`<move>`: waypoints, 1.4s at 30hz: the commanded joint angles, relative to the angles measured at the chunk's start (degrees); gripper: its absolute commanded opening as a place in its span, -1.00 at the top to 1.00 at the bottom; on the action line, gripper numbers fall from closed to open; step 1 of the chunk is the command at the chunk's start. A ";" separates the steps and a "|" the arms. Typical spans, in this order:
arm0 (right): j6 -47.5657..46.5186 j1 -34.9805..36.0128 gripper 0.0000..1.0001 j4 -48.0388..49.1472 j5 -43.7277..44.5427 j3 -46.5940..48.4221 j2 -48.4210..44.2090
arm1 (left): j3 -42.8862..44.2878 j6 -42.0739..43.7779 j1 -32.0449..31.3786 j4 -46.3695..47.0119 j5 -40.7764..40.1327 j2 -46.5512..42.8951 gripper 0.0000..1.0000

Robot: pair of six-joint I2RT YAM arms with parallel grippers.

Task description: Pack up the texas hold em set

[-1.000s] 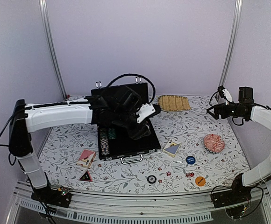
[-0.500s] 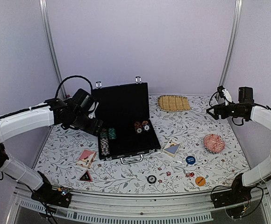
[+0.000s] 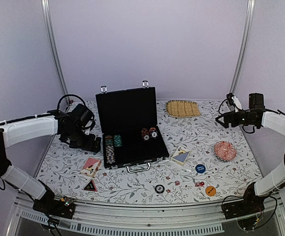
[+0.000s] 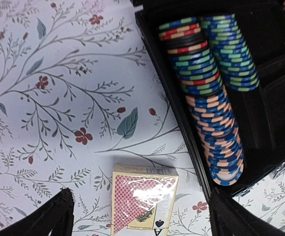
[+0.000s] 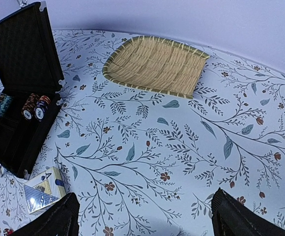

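The black briefcase sits mid-table with its lid propped upright and its handle toward the arms, presumably so both can drop pieces straight into the tray. Rows of chips lie packed on edge along the left side of the tray, and two short chip stacks rest further right.

The left gripper hovers low just outside the case's left wall, jaws spread wide with nothing between them. The red-backed card deck lies on the cloth directly beneath that gap (a likely next pick, I'd say).

The right gripper is held high at the far right edge, also wide open and empty. It looks parked out of the way, looking down on the woven straw tray.

Still loose on the near side are a blue-backed deck, red dice, and the blue disc, orange disc and black disc.
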 commanded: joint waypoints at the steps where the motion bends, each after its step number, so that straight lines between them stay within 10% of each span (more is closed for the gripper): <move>1: -0.96 0.63 -0.88 -0.76 -0.70 0.77 0.56 | -1.03 -2.71 0.43 -4.61 1.92 4.15 -0.88; 42: -2.83 2.31 -0.87 -1.71 -0.12 1.02 0.87 | -1.24 -1.66 -0.41 -7.85 8.77 14.23 -0.51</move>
